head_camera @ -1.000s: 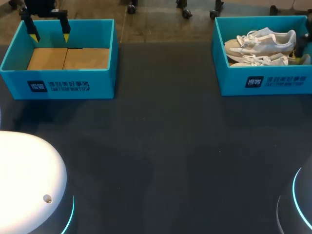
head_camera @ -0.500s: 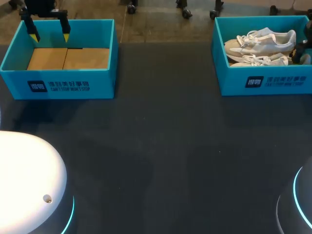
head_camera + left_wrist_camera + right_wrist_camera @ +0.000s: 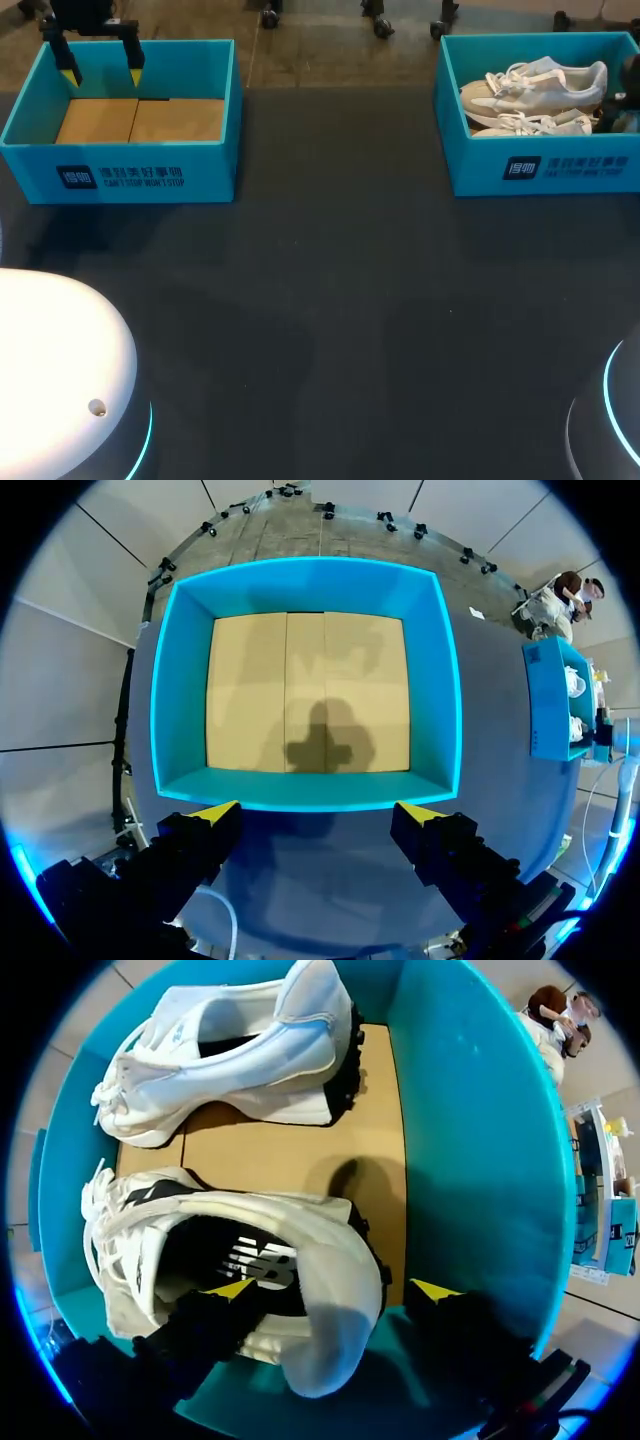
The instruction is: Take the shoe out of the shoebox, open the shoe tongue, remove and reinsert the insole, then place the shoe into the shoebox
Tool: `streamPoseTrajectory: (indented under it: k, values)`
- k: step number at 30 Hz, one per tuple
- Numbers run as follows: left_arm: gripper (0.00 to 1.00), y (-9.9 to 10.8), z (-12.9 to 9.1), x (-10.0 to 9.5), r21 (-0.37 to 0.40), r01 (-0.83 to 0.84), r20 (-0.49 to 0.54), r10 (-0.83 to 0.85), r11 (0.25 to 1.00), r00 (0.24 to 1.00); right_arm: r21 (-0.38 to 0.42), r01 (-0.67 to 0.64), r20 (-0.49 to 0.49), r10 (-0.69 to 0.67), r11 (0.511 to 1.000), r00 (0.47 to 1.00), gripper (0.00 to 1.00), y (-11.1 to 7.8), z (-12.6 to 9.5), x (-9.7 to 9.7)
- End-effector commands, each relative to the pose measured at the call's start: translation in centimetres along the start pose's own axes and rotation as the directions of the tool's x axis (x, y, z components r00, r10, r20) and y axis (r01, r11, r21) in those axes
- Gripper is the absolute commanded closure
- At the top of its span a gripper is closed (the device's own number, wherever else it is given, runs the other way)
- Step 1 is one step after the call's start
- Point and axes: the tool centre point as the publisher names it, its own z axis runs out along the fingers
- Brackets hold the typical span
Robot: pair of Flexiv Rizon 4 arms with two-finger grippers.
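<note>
My main worry was the grip. If the right jaws closed on nothing more than the soft heel collar, I judged the shoe (image 3: pixel 330 1310) could hang toe-down and slip out on the lift. Its loose laces (image 3: pixel 100 1210) lay close to the second shoe (image 3: pixel 240 1050) and might drag it along. The outer finger also sat in the narrow gap beside the shoebox (image 3: pixel 470 1140) wall, so a crooked close could catch that wall and pull the whole box across the counter (image 3: pixel 330 300). The right jaws stood wide apart, low inside the box, and were not yet clamped. One yellow fingertip (image 3: pixel 232 1288) was down in the shoe's opening over the insole, and the other was outside the heel, so the heel back stood between them. That shoe stood upright on the cardboard floor, in the half of the box nearer the robot, with its partner beside it toward the far wall. The left jaws were also spread wide and holding nothing. They hung over the far rim of the empty box (image 3: pixel 130 170), well apart from the shoes.
</note>
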Motion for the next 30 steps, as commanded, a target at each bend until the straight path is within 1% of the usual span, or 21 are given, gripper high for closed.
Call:
streamPoseTrajectory:
  k: [1, 2, 3, 4, 5, 6, 7, 14, 18, 22, 27, 30]
  values:
    - [0.00, 0.0, 0.0, 0.0, 0.000, 0.000, 0.000, 0.000, 1.000, 1.000, 0.015, -0.001, -0.007, 0.001, 1.000, 1.000, 0.21, 0.5, 0.7, -0.4]
    - [0.00, 0.0, 0.0, 0.0, 0.000, 0.000, 0.000, 0.000, 1.000, 1.000, 0.017, -0.004, -0.007, 0.004, 1.000, 1.000, 0.41, 0.5, 0.8, -0.4]
    - [0.00, 0.0, 0.0, 0.0, 0.000, 0.000, 0.000, 0.000, 1.000, 1.000, 0.019, -0.010, -0.006, 0.010, 1.000, 1.000, 0.55, 0.4, 0.8, -0.4]
    - [0.00, 0.0, 0.0, 0.0, 0.000, 0.000, 0.000, 0.000, 1.000, 1.000, 0.018, -0.015, -0.006, 0.015, 1.000, 1.000, 0.61, 0.4, 0.8, -0.4]
    - [0.00, 0.0, 0.0, 0.0, 0.000, 0.000, 0.000, 0.000, 1.000, 1.000, 0.017, -0.023, -0.004, 0.023, 1.000, 1.000, 0.76, 0.4, 0.9, -0.5]
    - [0.00, 0.0, 0.0, 0.0, 0.000, 0.000, 0.000, 0.000, 1.000, 1.000, 0.013, -0.033, 0.000, 0.033, 0.999, 0.999, 0.86, 0.3, 0.8, -0.5]
    - [0.00, 0.0, 0.0, 0.0, 0.000, 0.000, 0.000, 0.000, 1.000, 1.000, 0.008, -0.040, 0.000, 0.040, 0.999, 0.999, 1.00, 0.3, 0.7, -0.6]
    - [0.00, 0.0, 0.0, 0.0, 0.000, 0.000, 0.000, 0.000, 1.000, 1.000, -0.025, -0.078, 0.009, 0.078, 0.997, 0.997, 1.00, 0.3, -0.3, -0.8]
    - [0.00, 0.0, 0.0, 0.0, 0.000, 0.000, 0.000, 0.000, 1.000, 1.000, -0.028, -0.106, 0.012, 0.107, 0.994, 0.994, 1.00, 0.3, -0.6, -0.8]
    - [0.00, 0.0, 0.0, 0.0, 0.000, 0.000, 0.000, 0.000, 1.000, 1.000, -0.029, -0.147, 0.029, 0.148, 0.989, 0.989, 1.00, 0.6, -1.6, -0.9]
    - [0.00, 0.0, 0.0, 0.0, 0.000, 0.000, 0.000, 0.000, 1.000, 1.000, -0.041, -0.205, 0.079, 0.208, 0.978, 0.975, 1.00, 1.2, -4.7, -1.1]
    - [0.00, 0.0, 0.0, 0.0, 0.000, 0.000, 0.000, 0.000, 1.000, 1.000, -0.052, -0.233, 0.103, 0.237, 0.971, 0.966, 1.00, 1.7, -7.2, -1.1]
